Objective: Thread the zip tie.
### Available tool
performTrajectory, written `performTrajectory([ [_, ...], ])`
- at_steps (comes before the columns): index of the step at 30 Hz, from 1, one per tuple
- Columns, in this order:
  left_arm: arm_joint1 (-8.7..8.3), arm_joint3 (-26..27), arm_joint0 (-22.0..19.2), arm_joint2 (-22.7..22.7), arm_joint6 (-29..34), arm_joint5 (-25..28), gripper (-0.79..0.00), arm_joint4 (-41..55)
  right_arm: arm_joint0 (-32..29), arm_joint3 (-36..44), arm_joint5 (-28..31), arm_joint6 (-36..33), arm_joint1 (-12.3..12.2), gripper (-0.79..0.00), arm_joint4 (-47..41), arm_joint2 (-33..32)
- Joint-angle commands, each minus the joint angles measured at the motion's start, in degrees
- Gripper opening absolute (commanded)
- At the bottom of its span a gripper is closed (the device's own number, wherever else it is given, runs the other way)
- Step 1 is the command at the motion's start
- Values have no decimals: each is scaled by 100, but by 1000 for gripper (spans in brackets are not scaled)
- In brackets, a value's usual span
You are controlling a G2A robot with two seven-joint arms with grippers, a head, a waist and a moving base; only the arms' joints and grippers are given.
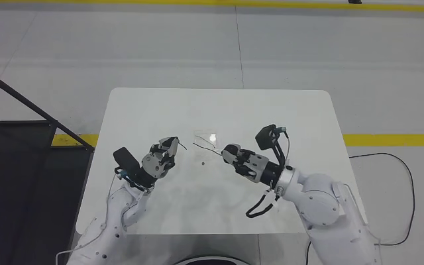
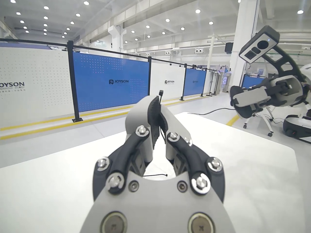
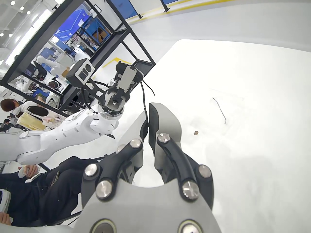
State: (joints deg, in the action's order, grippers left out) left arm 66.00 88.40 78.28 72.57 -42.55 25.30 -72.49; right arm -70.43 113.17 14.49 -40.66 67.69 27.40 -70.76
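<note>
White table (image 1: 265,106) below both arms. On it nothing held: black zip tie (image 2: 160,94) clamped between closed pads of left gripper (image 2: 158,112), head poking out past fingertips. Also second tie (image 3: 144,100) pinched in closed right gripper (image 3: 148,117), strip extending ahead toward left gripper. One loose tie (image 3: 220,109) flat on table, ahead of right gripper, apart

left tool (image 2: 156,109) clamped | right tool (image 3: 148,116) clamped | both arms angled inward, apart
</note>
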Motion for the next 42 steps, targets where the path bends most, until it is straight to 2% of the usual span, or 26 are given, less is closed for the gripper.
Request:
performTrajectory([
  [1,0,0,-1,-3,1,-3,-785,0,0,-1,-1,6,1,-785,-7,1],
  [12,0,0,-1,-3,1,-3,-785,0,0,-1,-1,6,1,-785,-7,1],
  [16,0,119,22,45,208,-65,-785,1,-43,15,0,93,0,-785,5,2],
  [28,-37,109,-32,211,257,345,-785,-260,-349,227,333,87,-73,-785,159,-95],
  [38,-32,87,-46,191,265,365,-785,-252,-465,297,620,398,-101,-785,-13,-155],
  [42,-32,87,-46,191,265,365,-785,-252,-357,328,635,275,-106,-785,73,-53],
])
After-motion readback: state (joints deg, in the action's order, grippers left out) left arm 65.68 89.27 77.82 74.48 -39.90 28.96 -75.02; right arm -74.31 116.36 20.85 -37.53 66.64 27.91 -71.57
